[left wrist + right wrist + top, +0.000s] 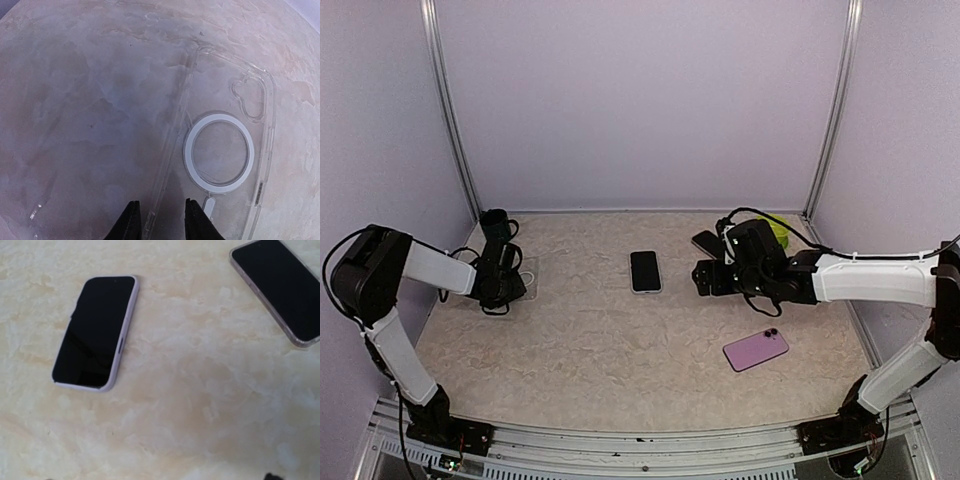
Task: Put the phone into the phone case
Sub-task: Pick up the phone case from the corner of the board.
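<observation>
The clear phone case (218,152), with a white ring on its back, lies flat at the table's left (525,272). My left gripper (162,222) is low over it, one black finger (131,224) on each side of the case's long left rim. A gap shows on both sides of that rim. A phone (645,271) with a lilac rim lies screen up at mid table (95,332). My right gripper (703,278) hovers open just right of it, with nothing between its fingers. A lilac phone (756,349) lies face down nearer the front right.
Another dark-screened phone (282,287) in a clear cover lies beside the right gripper (705,241). A green object (779,228) sits in the back right corner. White walls with metal posts close the table at the back and sides.
</observation>
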You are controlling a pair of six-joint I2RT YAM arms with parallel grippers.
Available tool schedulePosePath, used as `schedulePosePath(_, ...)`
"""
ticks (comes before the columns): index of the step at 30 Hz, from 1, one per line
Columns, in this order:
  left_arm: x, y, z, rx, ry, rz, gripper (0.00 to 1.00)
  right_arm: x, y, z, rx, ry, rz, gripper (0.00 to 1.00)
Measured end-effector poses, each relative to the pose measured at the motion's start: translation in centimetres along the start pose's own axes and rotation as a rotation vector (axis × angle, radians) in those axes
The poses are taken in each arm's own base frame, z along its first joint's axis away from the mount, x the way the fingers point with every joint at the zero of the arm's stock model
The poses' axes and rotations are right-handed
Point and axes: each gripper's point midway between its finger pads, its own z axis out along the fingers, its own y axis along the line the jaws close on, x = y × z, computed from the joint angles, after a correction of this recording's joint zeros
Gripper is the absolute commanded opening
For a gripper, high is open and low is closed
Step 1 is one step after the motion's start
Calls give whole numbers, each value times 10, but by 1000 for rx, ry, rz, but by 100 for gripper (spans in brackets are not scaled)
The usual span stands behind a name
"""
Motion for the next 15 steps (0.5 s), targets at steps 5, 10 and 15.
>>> schedulePosePath(5,6,-5,-2,3,8,27,14,-5,0,-4,-4,-15,2,88)
schedulePosePath(10,14,-13,-6,13,16,50,4,-8,1,-7,-7,-23,3,88)
schedulePosePath(15,21,-23,-10,35,23,58,0,-9,1,-8,-6,-27,0,89)
